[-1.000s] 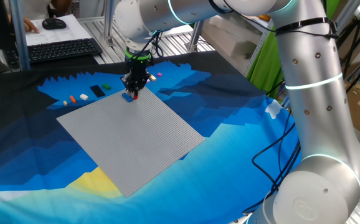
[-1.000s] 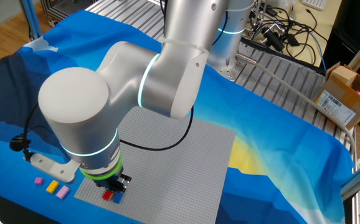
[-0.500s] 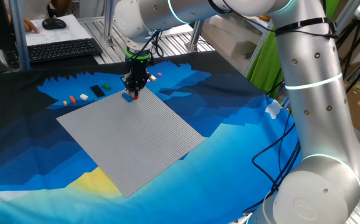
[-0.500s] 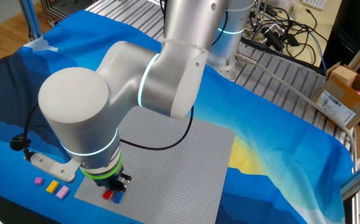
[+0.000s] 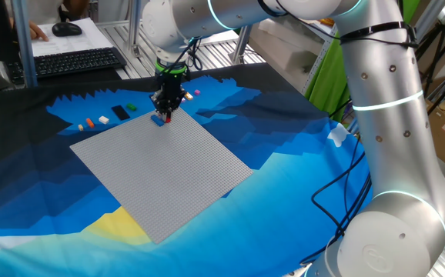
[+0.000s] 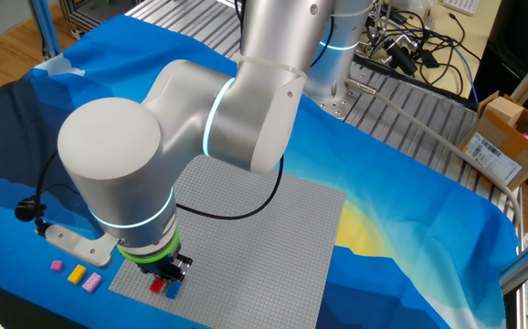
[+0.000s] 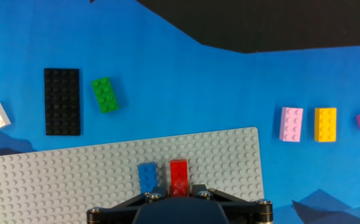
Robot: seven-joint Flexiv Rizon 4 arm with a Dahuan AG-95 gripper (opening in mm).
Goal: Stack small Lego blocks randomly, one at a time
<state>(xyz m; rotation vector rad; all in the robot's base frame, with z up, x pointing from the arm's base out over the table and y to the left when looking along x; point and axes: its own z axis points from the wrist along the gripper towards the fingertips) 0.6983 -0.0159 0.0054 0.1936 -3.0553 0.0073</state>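
Small red studded plastic brick (image 7: 179,176): on large grey studded baseplate (image 7: 74,180), beside small blue brick (image 7: 147,177). Claw (image 7: 179,194) narrowed on red brick (grip judged). Press straight down, studs aligned.

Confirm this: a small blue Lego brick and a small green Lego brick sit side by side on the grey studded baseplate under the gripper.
Wrong colour: beside the small blue Lego brick on the grey studded baseplate sits a small red Lego brick. The hand view shows it; the small green Lego brick lies off the plate.

Silver-grey arm (image 5: 376,115) with glowing cyan rings, green band, seemingly black tool (image 6: 167,274).
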